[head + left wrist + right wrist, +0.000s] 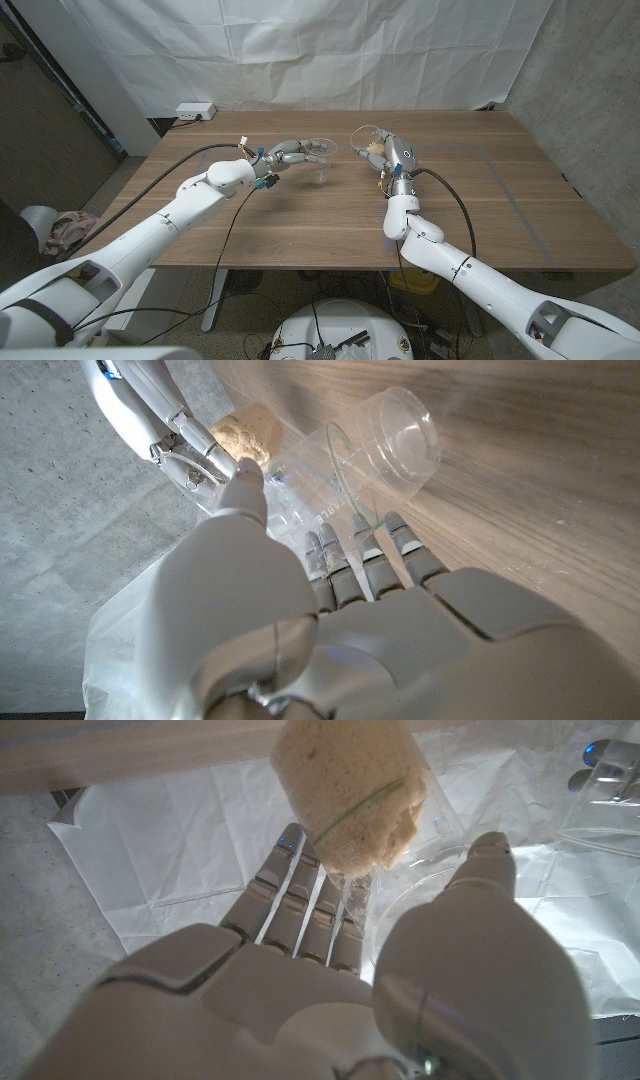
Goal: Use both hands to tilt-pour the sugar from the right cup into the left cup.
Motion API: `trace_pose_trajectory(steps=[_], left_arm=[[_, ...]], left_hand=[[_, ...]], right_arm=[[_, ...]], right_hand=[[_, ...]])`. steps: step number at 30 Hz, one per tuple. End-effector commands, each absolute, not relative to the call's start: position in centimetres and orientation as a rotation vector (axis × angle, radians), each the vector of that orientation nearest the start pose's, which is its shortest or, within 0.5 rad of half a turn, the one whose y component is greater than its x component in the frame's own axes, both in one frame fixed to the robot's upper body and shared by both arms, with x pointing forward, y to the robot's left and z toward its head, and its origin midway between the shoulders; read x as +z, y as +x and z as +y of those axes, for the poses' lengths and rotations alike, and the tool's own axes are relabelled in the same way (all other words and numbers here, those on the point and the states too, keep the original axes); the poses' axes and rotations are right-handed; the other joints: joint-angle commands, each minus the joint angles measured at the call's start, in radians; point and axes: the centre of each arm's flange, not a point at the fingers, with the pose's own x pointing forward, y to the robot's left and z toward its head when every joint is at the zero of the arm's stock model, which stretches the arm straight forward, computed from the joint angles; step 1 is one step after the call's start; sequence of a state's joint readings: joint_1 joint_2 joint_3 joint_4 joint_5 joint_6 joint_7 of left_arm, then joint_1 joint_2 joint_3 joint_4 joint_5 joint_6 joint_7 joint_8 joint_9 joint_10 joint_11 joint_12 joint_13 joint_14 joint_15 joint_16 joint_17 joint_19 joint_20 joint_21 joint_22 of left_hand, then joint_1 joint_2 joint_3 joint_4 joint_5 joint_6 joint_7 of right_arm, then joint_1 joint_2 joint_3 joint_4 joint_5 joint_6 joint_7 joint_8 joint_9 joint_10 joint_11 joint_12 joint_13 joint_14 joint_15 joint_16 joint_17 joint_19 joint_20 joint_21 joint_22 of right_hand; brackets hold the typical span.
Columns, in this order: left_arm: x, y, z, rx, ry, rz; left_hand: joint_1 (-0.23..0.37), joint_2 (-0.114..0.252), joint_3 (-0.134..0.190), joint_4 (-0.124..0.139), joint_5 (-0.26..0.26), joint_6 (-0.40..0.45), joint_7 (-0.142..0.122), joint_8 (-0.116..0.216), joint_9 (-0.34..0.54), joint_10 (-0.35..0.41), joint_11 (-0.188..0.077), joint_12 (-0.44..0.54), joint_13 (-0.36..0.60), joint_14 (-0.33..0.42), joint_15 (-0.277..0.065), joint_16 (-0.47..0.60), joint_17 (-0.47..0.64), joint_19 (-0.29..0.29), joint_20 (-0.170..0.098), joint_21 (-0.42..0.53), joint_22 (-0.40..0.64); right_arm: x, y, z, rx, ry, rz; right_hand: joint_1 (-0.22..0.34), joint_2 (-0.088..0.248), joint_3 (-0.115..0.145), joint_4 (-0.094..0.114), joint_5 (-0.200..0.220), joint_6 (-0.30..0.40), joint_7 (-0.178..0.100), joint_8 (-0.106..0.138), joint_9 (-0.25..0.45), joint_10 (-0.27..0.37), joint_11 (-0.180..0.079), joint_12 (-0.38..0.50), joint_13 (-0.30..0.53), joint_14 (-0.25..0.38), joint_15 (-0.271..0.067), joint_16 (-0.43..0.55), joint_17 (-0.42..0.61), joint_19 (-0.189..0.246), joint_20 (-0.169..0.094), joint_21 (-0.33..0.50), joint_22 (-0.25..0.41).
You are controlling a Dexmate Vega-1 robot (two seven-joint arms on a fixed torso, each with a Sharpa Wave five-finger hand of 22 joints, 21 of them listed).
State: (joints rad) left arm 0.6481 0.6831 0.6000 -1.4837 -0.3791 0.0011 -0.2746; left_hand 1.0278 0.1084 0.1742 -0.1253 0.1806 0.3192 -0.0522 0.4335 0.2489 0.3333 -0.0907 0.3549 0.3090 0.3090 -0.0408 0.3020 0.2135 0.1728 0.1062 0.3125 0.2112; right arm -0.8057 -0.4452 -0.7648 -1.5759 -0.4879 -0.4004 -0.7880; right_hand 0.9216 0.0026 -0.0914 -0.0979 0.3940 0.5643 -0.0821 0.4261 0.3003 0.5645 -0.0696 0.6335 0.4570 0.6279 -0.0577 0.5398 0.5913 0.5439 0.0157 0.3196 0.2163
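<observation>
- Head view: left hand (285,152) wrapped around left cup (322,160), held upright near the middle of the table (500,210), mouth up. Right hand (393,155) gripping right cup (368,140), raised just right of it and tipped, mouth pointing left toward the left cup. The two rims near but apart.
- Left wrist view: fingers (365,555) closed on the clear wall of the left cup (385,450), thumb on the opposite side. Brown sugar (245,435) lying in the tilted right cup beyond, not yet at its rim.
- Right wrist view: fingers (300,895) and thumb clamped on the right cup (420,880); sugar (350,790) clumped at the closed end, long axis of the cup running toward the left cup (610,810).
- Judgement: pour barely begun. Best done by bringing the right rim over the left mouth before tilting further, tilting slowly, keeping the left cup steady and upright; clumped sugar likely to drop all at once.
</observation>
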Motion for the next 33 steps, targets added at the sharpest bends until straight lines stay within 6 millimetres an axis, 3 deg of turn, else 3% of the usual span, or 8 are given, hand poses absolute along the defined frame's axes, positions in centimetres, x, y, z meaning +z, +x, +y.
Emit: trace_pose_trajectory(steps=[1, 33], left_arm=[[2.8, 64.7, 19.5, -0.591, 0.633, -0.425], [3.7, 65.2, 19.4, -0.604, 0.644, -0.441]], left_hand=[[-0.009, 0.020, 0.006, 0.005, 0.000, 0.010, 0.007, 0.005, 0.002, 0.004, 0.000, -0.002, 0.006, 0.006, -0.044, 0.000, 0.002, 0.000, 0.008, 0.006, 0.004], [-0.014, 0.023, 0.016, 0.001, 0.000, 0.014, 0.005, 0.003, 0.007, 0.005, 0.004, -0.004, 0.008, 0.011, -0.048, -0.009, 0.000, -0.005, 0.005, 0.006, 0.005]], right_arm=[[-2.8, 59.2, -13.9, -0.551, -1.101, -0.815], [-1.5, 58.2, -12.4, -0.696, -1.439, -0.861]], right_hand=[[0.005, 0.010, -0.010, 0.003, 0.000, 0.007, -0.005, 0.010, 0.001, 0.005, -0.005, 0.006, 0.007, 0.009, -0.154, -0.005, 0.006, 0.003, -0.004, 0.007, 0.002], [0.009, 0.024, -0.033, 0.012, 0.002, 0.020, -0.012, 0.019, -0.004, 0.014, -0.013, 0.024, 0.020, 0.037, -0.157, -0.032, 0.023, 0.015, -0.017, 0.018, 0.000]])
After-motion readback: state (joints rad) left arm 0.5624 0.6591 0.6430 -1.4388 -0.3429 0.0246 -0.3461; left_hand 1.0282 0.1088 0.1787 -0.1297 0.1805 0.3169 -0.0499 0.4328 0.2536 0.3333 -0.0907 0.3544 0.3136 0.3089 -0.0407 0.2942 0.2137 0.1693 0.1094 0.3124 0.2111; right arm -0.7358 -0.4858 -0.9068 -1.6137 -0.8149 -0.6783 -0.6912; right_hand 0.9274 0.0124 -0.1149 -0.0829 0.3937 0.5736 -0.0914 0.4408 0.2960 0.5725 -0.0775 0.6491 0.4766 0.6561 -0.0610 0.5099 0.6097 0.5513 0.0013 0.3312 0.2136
